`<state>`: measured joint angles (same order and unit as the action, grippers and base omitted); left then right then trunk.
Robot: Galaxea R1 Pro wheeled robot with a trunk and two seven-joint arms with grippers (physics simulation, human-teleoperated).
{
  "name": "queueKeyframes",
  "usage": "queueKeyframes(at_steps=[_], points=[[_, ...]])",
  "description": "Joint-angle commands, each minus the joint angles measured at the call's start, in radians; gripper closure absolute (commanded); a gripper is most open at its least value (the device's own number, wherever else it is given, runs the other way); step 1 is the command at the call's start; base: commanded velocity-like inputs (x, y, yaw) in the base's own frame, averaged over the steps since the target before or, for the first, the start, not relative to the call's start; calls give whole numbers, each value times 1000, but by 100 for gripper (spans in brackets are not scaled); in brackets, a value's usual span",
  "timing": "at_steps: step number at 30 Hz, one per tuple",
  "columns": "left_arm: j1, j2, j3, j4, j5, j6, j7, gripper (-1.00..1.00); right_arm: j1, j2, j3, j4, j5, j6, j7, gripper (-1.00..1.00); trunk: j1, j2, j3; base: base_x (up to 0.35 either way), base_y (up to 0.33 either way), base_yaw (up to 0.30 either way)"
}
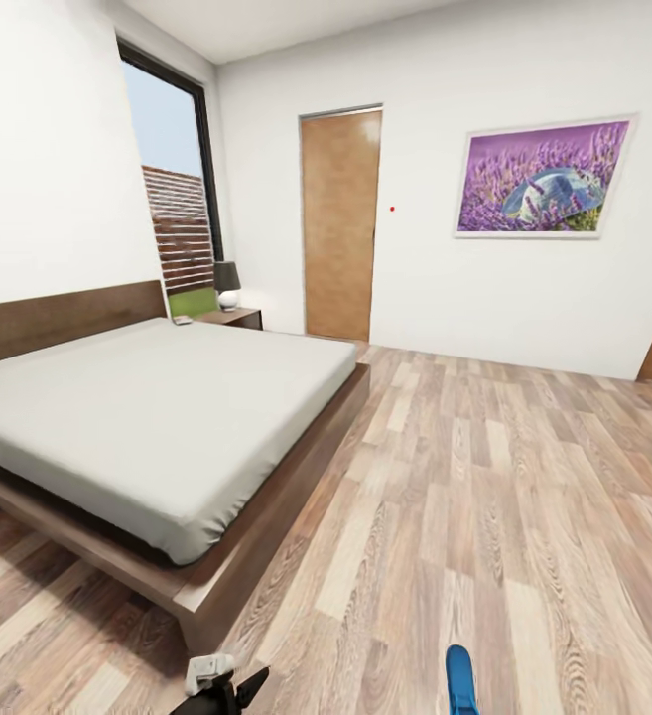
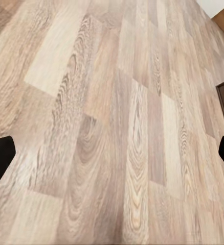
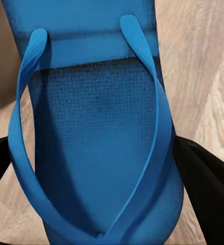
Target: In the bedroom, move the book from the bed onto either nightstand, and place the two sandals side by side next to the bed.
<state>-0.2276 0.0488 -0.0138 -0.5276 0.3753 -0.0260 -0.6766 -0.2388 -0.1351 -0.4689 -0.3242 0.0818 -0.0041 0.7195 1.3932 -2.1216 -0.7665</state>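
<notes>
Wood-plank floor spreads beside the bed. My right gripper pinches a blue sandal — its sole sits between both fingers. My left gripper hangs spread over bare planks.

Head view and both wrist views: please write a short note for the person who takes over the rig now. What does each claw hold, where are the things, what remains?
Right claw: shut on a blue sandal, whose tip also shows at the bottom edge of the head view.
Left claw: open, empty, over the wood floor.
The bed is ahead on the left; its mattress looks bare from here.
A small flat thing lies by the lamp on the far nightstand; it may be the book, too small to tell.
Left: set this sandal next to the bed, fetch the second one, confirm the book.
</notes>
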Motion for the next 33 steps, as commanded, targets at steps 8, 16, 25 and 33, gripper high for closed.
queueKeyframes(at_steps=[8,16,25,33], points=[[-1,0,-2,3,4,-6,-3,-100,-1,0,-10,3,1,-7,9,100,0,0,-1,0,0,291],[-1,-2,-3,4,4,-6,-2,-100,-1,0,-10,4,0,-8,9,100,0,0,-1,0,0,291],[-1,-2,-3,4,4,-6,-3,-100,-1,0,-11,6,0,-8,5,100,0,0,-1,0,0,291],[-1,-3,-3,5,4,-6,-1,-100,-1,0,-11,7,0,-8,5,100,0,0,-1,0,0,291]])
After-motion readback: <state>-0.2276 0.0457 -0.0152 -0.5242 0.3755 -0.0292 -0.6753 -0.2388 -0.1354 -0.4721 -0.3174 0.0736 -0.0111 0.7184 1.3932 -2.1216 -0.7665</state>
